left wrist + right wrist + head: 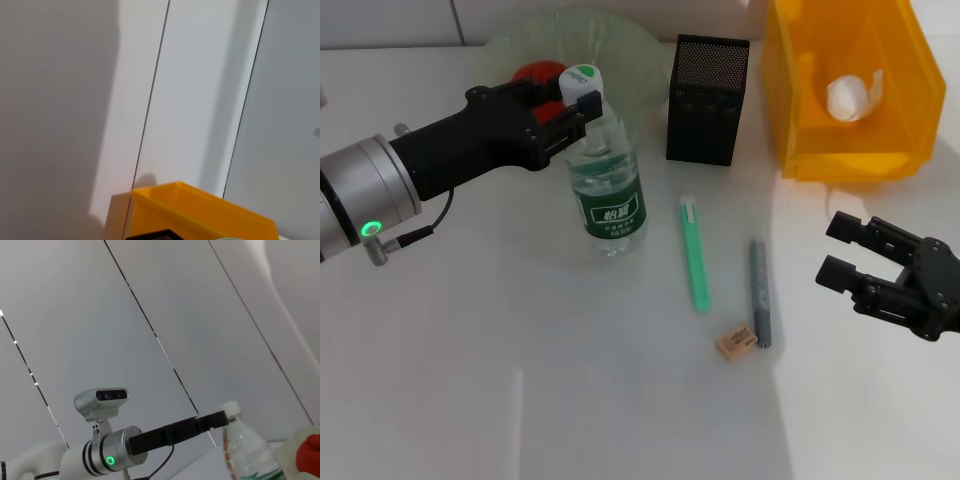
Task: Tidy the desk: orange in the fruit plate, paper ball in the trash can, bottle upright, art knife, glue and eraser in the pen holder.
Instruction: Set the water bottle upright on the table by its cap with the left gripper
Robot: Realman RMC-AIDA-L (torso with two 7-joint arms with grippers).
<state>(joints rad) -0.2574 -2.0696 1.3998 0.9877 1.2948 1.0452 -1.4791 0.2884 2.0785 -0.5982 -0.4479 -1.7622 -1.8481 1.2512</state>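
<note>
The bottle is seen standing upright on the white counter, just in front of the fruit plate. Its neck, just under the white cap, is clasped by the closed fingers of the left gripper, whose arm is stretched in from the left. The orange is partly hidden behind this gripper and lies inside the fruit plate. The pen holder is placed upright to the right of the plate, and the trash can is set beside it at the far right, with the paper ball resting inside.

The art knife is laid flat on the counter to the right of the bottle, with the glue lying roughly parallel to it and a little nearer the front. The eraser is found at the near end of the glue, touching it or almost so.

The right gripper is held above the counter at the right edge, near the glue but apart from it, its fingers spread open and nothing held between them
</note>
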